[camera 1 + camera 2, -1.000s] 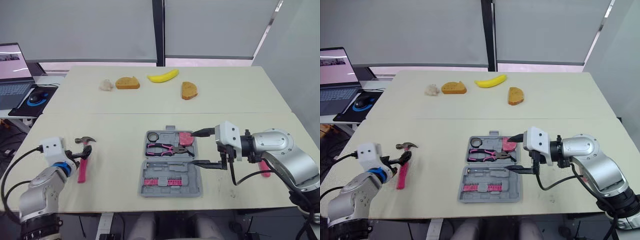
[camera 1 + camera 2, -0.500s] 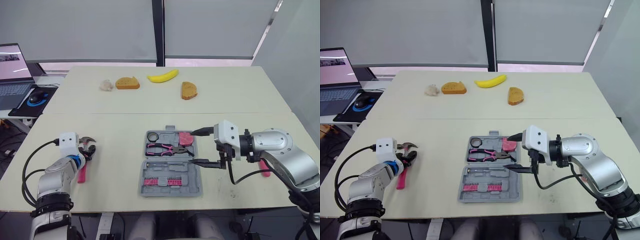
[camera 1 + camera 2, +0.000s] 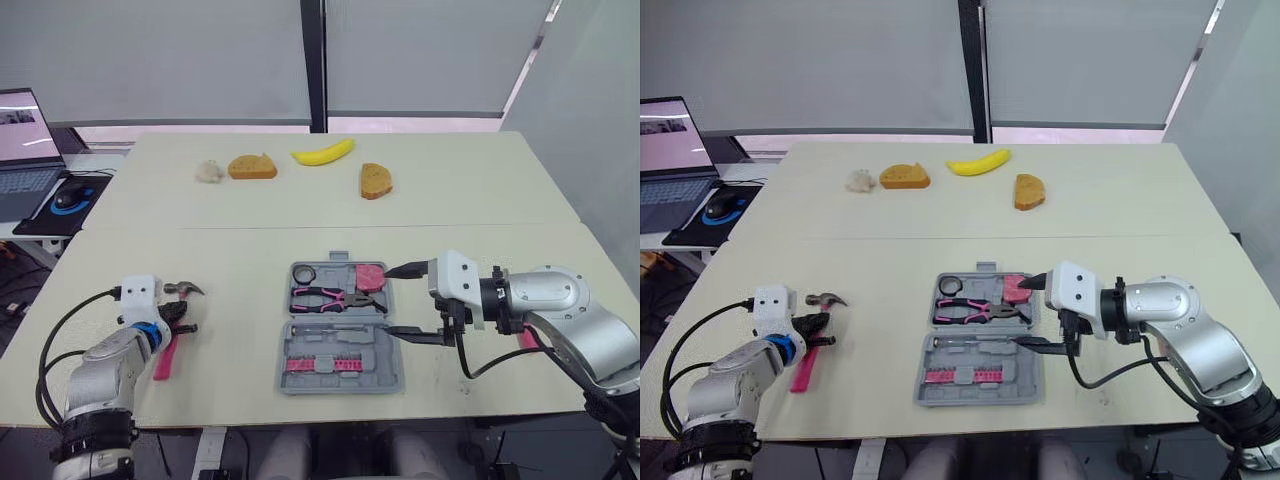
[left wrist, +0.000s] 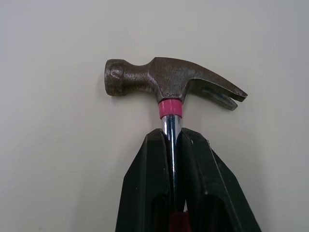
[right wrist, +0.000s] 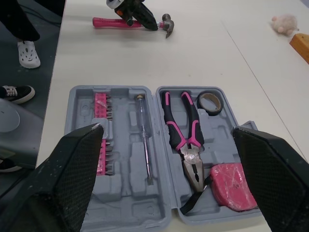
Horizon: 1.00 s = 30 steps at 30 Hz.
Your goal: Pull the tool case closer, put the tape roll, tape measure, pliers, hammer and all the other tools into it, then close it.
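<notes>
A grey plastic tool case (image 3: 386, 350) lies open and flat on the beige surface (image 3: 480, 200), near its front edge and roughly midway between the two arms. Its far half holds a black tape roll (image 3: 306, 272) in the left corner, pink-and-black-handled pliers (image 3: 330, 297) lying crosswise, and a pink tape measure (image 3: 371, 277) in the right corner. The near half holds a slim clear-handled screwdriver (image 3: 330, 329) and a row of bits in a pink holder (image 3: 325, 363).

To the left of the case, well apart from it, is a claw hammer with a steel head and pink handle (image 3: 166, 356). The left gripper (image 4: 173, 137) has its black fingers (image 4: 147, 174) closed on the steel shaft just below the head. I cannot tell whether the hammer touches the surface.

The right gripper (image 3: 387, 299) is spread wide at the case's right edge. One finger (image 3: 410, 266) points at the tape measure, the other reaches over the near half, and they hold nothing. A pink object (image 3: 527, 338) shows just behind the right forearm, too hidden to identify.

At the far side of the surface lie a yellow banana (image 3: 322, 152), two brown bread slices (image 3: 252, 166) (image 3: 375, 180) and a small pale fluffy lump (image 3: 209, 171).
</notes>
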Motion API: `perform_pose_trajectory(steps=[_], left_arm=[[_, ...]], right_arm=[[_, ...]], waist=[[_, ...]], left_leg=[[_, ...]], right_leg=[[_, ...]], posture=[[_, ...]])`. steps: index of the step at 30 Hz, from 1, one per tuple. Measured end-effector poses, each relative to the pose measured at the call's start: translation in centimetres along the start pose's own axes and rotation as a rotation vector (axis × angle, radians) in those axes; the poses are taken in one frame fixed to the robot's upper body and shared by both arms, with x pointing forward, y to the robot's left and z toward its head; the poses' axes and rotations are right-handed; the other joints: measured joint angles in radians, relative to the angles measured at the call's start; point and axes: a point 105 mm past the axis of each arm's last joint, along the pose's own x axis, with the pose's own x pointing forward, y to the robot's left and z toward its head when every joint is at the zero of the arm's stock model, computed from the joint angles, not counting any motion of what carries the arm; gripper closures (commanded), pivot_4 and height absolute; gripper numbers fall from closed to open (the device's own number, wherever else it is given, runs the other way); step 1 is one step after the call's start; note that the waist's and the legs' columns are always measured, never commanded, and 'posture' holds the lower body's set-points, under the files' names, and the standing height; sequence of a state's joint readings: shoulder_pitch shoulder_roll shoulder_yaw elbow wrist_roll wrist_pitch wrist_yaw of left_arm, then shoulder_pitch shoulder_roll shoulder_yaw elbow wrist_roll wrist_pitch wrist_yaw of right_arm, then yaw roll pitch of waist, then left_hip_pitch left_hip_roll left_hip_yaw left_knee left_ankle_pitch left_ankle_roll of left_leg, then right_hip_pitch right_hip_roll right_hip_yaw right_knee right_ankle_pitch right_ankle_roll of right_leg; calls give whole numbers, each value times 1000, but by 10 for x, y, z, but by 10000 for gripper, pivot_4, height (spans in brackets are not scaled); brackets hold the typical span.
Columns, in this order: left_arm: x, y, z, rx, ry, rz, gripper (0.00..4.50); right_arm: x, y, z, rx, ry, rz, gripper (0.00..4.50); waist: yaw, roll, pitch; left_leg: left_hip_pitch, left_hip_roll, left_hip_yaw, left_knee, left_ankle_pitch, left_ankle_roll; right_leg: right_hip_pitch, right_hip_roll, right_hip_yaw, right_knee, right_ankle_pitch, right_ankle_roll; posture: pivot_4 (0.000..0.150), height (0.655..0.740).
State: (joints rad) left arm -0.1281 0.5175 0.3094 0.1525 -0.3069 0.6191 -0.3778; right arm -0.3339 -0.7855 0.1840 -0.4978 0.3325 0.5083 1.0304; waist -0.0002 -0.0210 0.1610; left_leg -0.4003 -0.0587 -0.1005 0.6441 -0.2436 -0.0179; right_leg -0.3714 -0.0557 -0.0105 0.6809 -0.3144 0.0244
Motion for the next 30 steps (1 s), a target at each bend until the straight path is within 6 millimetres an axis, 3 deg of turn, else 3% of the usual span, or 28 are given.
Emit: perform_pose_trajectory(steps=[4, 8, 13, 21, 26, 30], left_arm=[[-4, -47, -1, 7, 3, -125, 44302], [-4, -75, 3, 34, -7, -169, 44302], [1, -90, -6, 42, 15, -175, 44302], [8, -91, -7, 62, -7, -158, 44302], [-1, -92, -12, 66, -11, -218, 28768], [-14, -76, -13, 97, -30, -236, 16331]], right_arm=[[0, -1, 0, -2, 2, -5, 0], [0, -1, -1, -1, 3, -8, 0], [-1, 0, -3, 6, 12, -7, 0], [-3, 0, -4, 2, 22, -7, 0], [-3, 3, -6, 5, 29, -4, 0], [-3, 5, -5, 4, 28, -4, 0]], waist=[[6, 0, 0], [3, 0, 0], [0, 0, 0], [1, 0, 0], [-1, 0, 0], [-1, 0, 0]], left_leg=[[0, 0, 0, 0, 0, 0], [0, 0, 0, 0, 0, 0], [0, 0, 0, 0, 0, 0], [1, 0, 0, 0, 0, 0], [1, 0, 1, 0, 0, 0], [1, 1, 0, 0, 0, 0]], right_leg=[[0, 0, 0, 0, 0, 0], [1, 1, 0, 0, 0, 0], [0, 1, -1, 0, 0, 0], [1, 1, -1, 0, 0, 0], [1, 1, 0, 0, 0, 0], [1, 1, -1, 0, 0, 0]], posture=[[1500, 7400], [1500, 7400], [1500, 7400], [1500, 7400], [1500, 7400], [1500, 7400]])
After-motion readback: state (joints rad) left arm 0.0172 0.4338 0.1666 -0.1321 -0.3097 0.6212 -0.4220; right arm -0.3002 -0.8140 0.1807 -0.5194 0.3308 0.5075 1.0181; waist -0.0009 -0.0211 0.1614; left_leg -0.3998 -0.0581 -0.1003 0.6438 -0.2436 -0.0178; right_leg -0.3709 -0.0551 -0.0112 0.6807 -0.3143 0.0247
